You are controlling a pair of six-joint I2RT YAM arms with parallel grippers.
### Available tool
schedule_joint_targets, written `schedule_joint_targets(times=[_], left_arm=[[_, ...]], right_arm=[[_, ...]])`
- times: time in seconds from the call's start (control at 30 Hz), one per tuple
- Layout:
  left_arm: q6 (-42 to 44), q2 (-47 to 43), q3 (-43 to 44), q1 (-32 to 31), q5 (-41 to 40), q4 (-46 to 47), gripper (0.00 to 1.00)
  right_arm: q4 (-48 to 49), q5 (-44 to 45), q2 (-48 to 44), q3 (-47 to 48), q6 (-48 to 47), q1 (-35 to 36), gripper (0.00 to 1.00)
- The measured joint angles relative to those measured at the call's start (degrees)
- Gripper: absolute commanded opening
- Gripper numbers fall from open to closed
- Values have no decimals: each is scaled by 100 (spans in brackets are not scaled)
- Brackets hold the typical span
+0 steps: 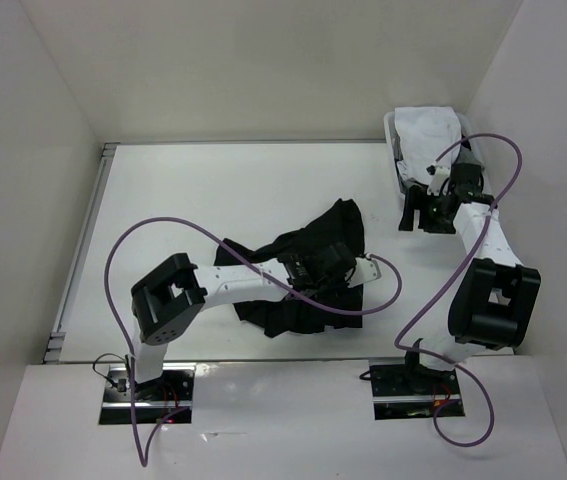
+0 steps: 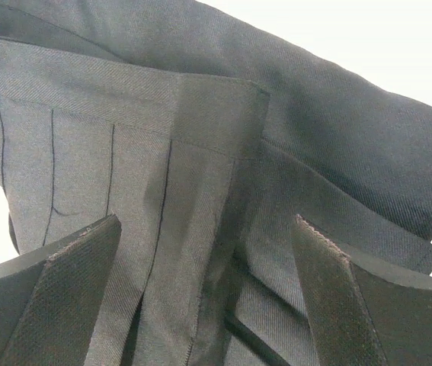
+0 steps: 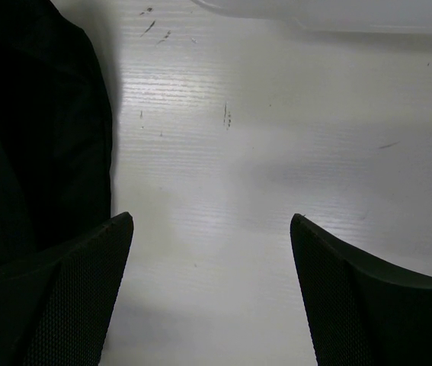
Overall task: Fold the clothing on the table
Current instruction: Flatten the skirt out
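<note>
The clothing (image 1: 298, 285), a black pleated skirt, lies crumpled in a heap near the middle of the table (image 1: 203, 190). My left gripper (image 1: 328, 262) hovers low over the heap's right part. In the left wrist view, pleats and a stitched band of the clothing (image 2: 200, 152) fill the frame, and my left gripper (image 2: 207, 219) stands open with the fabric lying beyond its fingers. My right gripper (image 1: 415, 215) hangs to the right of the skirt. It stands open (image 3: 212, 216) over bare table (image 3: 276, 152), with the clothing's edge (image 3: 33, 130) at its left.
A white basket (image 1: 395, 150) holding white and dark garments (image 1: 428, 130) stands at the back right, just behind my right gripper; its rim (image 3: 337, 11) shows at the top of the right wrist view. White walls enclose the table. A metal rail (image 1: 83, 240) runs along its left edge.
</note>
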Motion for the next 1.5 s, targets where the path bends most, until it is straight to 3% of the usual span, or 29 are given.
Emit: schedule_joint_targets(times=[0.2, 0.27, 0.3, 0.33, 0.4, 0.47, 0.53, 0.83, 0.97, 1.13, 1.23, 1.27, 1.33, 1.37, 1.4, 1.5], left_arm=[[2, 114, 28, 0, -66, 87, 96], [7, 186, 63, 0, -72, 103, 88], [0, 210, 70, 0, -74, 107, 81], [-2, 227, 81, 0, -79, 105, 63], [37, 262, 125, 0, -109, 101, 41], [-4, 289, 197, 0, -162, 87, 14], [9, 295, 299, 0, -256, 48, 3], [-11, 258, 1580, 332, -431, -629, 0], [-138, -35, 1956, 1095, -291, -835, 0], [-376, -557, 1917, 2601, -17, -968, 0], [-614, -824, 1510, 3657, 197, -925, 5], [-686, -898, 1281, 3960, 251, -885, 15], [-802, -977, 776, 4478, 313, -868, 50], [-844, -981, 535, 4656, 345, -879, 62], [-918, -970, 267, 4815, 400, -887, 84], [-1054, -813, -278, 5108, 616, -1016, 100]], right_arm=[[-20, -37, -42, -70, -2, 0, 83], [-20, -74, -44, -70, -20, 0, 75], [-20, -90, -44, -70, -46, 0, 71], [-20, -101, -44, -70, -63, 0, 67], [-20, -125, -44, -70, -76, 0, 58], [-20, -157, -44, -70, -94, 0, 57], [-20, -195, -44, -70, -101, 0, 57], [-20, -376, -42, -70, -129, 0, 57], [-24, -479, -42, -70, -146, 0, 57], [-48, -562, -31, -70, -181, 39, 57], [-66, -542, 4, -70, -195, 208, 60], [-70, -529, 22, -68, -203, 299, 63], [-87, -498, 72, -61, -229, 487, 70], [-101, -485, 105, -59, -247, 566, 75], [-122, -466, 140, -57, -262, 636, 77], [-216, -424, 262, -13, -280, 761, 78]])
